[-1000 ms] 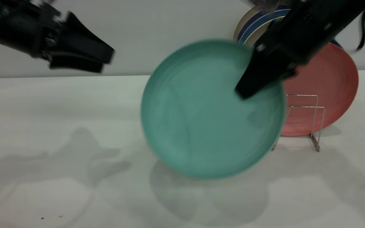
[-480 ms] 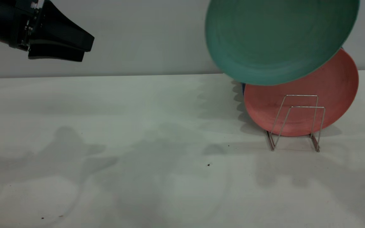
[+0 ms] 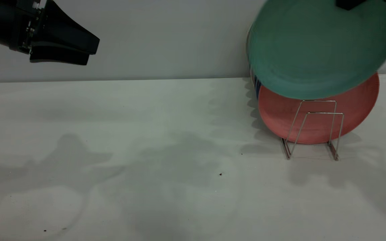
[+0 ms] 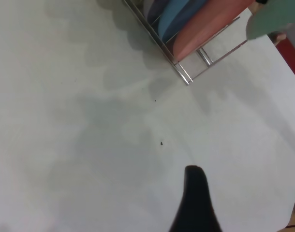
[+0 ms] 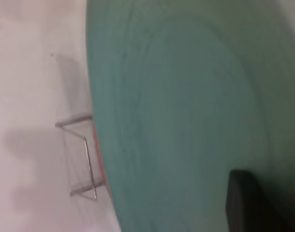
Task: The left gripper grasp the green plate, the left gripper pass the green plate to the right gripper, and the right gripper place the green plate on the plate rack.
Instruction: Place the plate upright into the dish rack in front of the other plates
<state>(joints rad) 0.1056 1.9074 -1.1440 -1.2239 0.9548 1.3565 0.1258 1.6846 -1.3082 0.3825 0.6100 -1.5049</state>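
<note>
Right pincer [image 3: 347, 4] holds green plate [image 3: 320, 50] above plate rack [image 3: 313, 129]; left pincer [image 3: 85, 50] narrow.

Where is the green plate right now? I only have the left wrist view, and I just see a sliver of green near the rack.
Observer: The green plate is up in the air, tilted, above the plate rack. In the exterior view it hides the top of the salmon-pink plate.
Operator: What's holding it?
Observer: The right gripper holds it at the upper rim.
Operator: And my arm?
Observer: The left gripper hangs high at the far left, well apart from the plate.
</note>
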